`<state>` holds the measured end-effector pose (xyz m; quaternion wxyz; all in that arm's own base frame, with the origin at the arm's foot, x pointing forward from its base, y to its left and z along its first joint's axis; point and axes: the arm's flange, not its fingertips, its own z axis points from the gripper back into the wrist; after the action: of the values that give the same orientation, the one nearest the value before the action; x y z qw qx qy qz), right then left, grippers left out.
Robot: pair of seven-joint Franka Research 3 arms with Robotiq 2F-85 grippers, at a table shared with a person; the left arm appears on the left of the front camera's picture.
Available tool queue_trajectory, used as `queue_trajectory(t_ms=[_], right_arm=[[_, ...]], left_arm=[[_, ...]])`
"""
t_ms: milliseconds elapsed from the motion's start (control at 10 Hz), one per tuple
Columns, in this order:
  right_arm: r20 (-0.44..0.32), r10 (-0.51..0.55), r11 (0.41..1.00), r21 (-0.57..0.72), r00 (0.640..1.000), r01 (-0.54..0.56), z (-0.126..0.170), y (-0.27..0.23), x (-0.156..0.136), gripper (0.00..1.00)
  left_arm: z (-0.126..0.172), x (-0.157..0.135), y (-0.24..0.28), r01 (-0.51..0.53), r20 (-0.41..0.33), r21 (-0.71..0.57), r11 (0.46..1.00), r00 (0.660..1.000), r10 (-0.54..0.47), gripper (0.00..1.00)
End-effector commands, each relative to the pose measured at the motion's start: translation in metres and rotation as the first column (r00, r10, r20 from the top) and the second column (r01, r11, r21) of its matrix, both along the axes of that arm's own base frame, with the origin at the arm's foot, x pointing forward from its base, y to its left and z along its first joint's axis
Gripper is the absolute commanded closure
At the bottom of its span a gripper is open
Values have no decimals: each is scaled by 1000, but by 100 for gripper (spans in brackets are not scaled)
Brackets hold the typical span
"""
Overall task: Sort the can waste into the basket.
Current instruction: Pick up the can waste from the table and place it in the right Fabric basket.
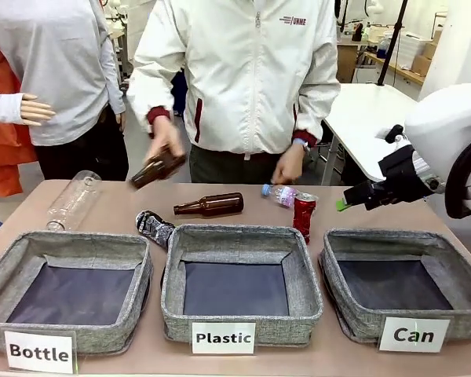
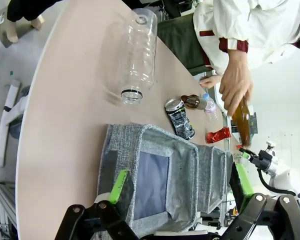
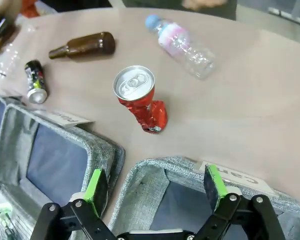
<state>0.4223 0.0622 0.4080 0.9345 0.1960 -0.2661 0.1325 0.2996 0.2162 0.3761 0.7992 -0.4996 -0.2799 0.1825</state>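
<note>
I hold the right gripper (image 3: 155, 182) spread wide over the grey woven fabric basket labelled "Can" (image 1: 392, 239); next I should descend squarely on the crushed red metal can (image 3: 140, 100) just beyond its rim, closing across its waist; it stands upright, lid skyward, long axis near vertical.

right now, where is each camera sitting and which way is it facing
Front view: robot's side of the brown table, facing the person in a white jacket; right gripper at right.
Left wrist view: over the grey fabric bins, looking along the table; left gripper open below.
Right wrist view: above the grey woven Can basket, looking down on the crushed red metal can; gripper open below.
All three share that can.
</note>
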Motion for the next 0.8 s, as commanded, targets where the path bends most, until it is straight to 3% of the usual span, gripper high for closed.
queue_trajectory(t_ms=[0,100,200,300,400,600,700], right_arm=[[63,170,983,62,983,-174,-7,-10,18,0],[98,234,964,109,967,-245,-12,-15,28,0],[106,307,937,141,946,-320,-17,-17,40,0],[110,370,908,167,923,-384,-20,-19,49,0],[107,397,895,176,912,-410,-27,-22,60,0],[149,452,871,141,880,-471,-52,-27,80,0],[224,469,857,119,854,-502,-61,-27,88,0]], left_arm=[[-2,1,1,0,34,-5,1000,999,0,0],[0,0,0,0,0,0,1000,1000,0,0],[68,-46,27,86,118,42,995,989,-90,0],[107,-77,55,66,182,21,998,981,-69,0],[125,-103,75,57,194,22,998,979,-60,0],[117,-150,76,210,141,-41,977,969,-202,0],[104,-159,66,264,81,-61,963,963,-258,0]])
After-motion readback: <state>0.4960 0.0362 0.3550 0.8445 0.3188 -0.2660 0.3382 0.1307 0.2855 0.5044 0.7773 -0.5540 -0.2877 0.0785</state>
